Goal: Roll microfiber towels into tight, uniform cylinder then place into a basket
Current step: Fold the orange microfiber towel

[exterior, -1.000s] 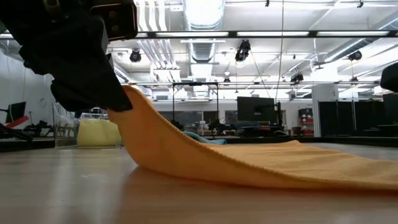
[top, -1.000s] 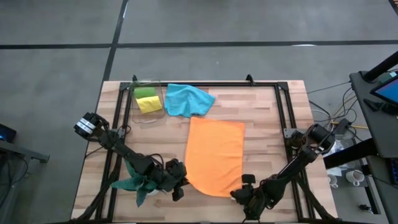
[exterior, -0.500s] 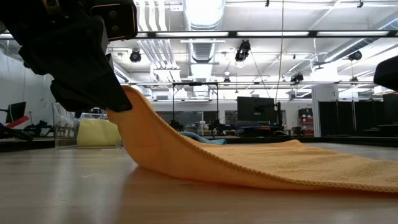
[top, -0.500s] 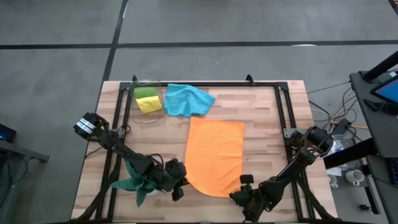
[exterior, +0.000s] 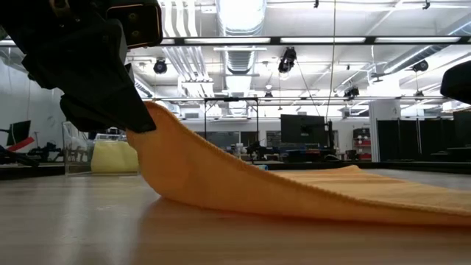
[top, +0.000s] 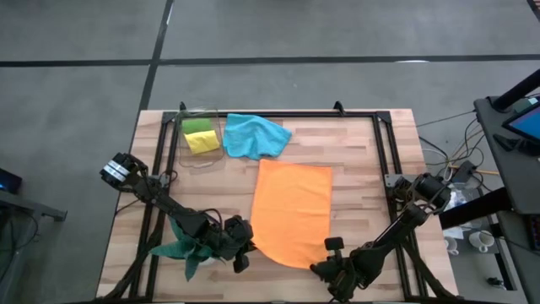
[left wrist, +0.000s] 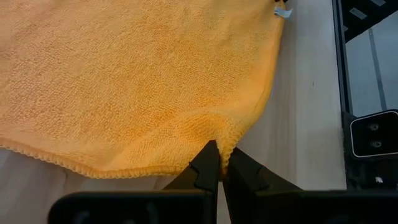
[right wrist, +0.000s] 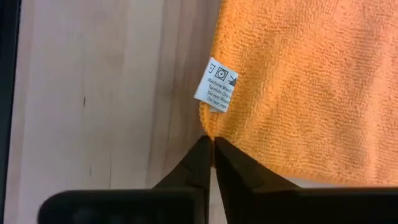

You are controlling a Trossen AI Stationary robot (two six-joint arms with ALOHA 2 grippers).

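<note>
High view: you've got the orange towel (top: 291, 213) laid flat mid-table (top: 363, 160), each near corner in one hand. Left hand (left wrist: 222, 158) is pinching the near-left corner, fingers pressed together on the hem; low view shows that corner lifted off the wood with the cloth sloping down from it. Right hand (right wrist: 209, 144) has its tips closed on the near-right corner right by the white care label (right wrist: 218, 85), but the bite there looks thin, just the edge of the hem. Blue towel (top: 255, 135) sits crumpled at the far side, beside the basket (top: 201, 135), which already holds the lime green towel (top: 197, 124) and the yellow towel (top: 202, 141). The dark teal plant (top: 187, 245) is right under your left arm. Risks from here, as I judge it: the right corner slips out as soon as you pull or start the roll, since so little cloth is in the pinch; then the roll starts skewed and comes out as a cone, not a cylinder. The left corner looks higher than the right, so uneven tension could do the same. Left arm swing could also clip the plant. Level both hands before you roll, and regrip on the right if the hem creeps.
</note>
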